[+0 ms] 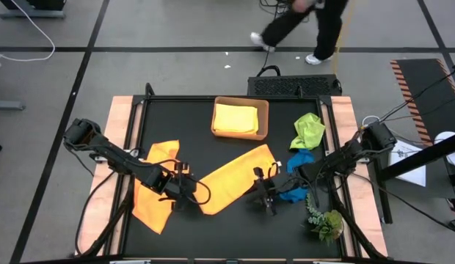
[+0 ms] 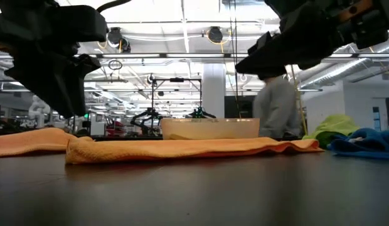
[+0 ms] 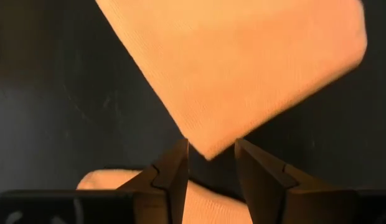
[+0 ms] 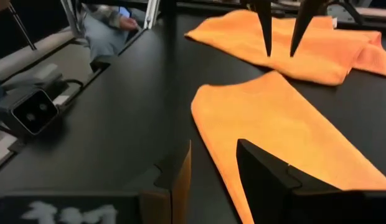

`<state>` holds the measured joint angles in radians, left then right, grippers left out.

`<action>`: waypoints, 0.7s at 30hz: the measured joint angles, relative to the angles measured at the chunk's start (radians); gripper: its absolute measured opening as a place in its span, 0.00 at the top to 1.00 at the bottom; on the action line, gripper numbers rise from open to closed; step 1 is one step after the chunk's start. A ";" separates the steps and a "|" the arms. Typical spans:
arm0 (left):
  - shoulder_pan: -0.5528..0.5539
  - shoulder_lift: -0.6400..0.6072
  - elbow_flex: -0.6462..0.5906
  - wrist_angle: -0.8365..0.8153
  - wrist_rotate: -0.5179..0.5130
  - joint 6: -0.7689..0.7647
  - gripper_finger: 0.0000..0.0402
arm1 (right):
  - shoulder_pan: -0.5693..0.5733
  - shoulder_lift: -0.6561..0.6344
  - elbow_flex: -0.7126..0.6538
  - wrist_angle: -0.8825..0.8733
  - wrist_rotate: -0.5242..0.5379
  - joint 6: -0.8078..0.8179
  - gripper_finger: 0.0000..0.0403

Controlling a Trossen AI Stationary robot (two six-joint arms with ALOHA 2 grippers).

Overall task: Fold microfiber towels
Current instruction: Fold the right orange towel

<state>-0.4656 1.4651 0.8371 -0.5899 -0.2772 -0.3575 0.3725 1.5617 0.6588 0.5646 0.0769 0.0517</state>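
While both arms hang low over the black worktop [image 1: 235,114], I see the left claw [image 3: 210,163] spread, poised just above one corner of the middle orange towel [image 1: 235,178], gripping nothing. The right claw [image 4: 213,167] is spread too, empty, above that towel's other end. A second orange towel [image 1: 154,192] lies under the left arm. The yellow towel [image 1: 236,118] sits folded in the tray [image 1: 264,117]; green [image 1: 309,130] and blue [image 1: 298,163] towels lie crumpled by the right arm.

Grey floor [image 1: 176,29] w/ dark tape lines; ceiling strip lights [image 2: 182,25]; white pillar [image 2: 213,88].
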 joint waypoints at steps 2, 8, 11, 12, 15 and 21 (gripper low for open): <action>0.000 0.000 0.000 -0.015 0.014 0.017 0.67 | 0.000 0.004 0.000 0.006 0.000 0.000 0.70; -0.005 0.000 0.000 -0.020 0.012 0.110 0.67 | 0.000 0.008 0.000 0.012 0.001 0.002 0.70; -0.018 0.000 0.000 -0.017 -0.026 0.177 0.67 | 0.000 0.008 0.000 0.023 0.001 -0.010 0.70; -0.024 0.000 0.000 -0.015 -0.042 0.197 0.67 | 0.000 0.008 0.000 0.025 0.000 -0.012 0.70; -0.050 0.000 0.000 0.016 -0.081 0.244 0.67 | 0.000 0.008 0.000 0.022 0.002 -0.012 0.70; -0.170 0.000 0.000 0.143 -0.166 0.315 0.67 | 0.000 0.008 0.000 0.028 0.003 -0.016 0.70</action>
<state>-0.6355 1.4654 0.8371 -0.4472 -0.4431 -0.0426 0.3721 1.5698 0.6586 0.5921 0.0803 0.0359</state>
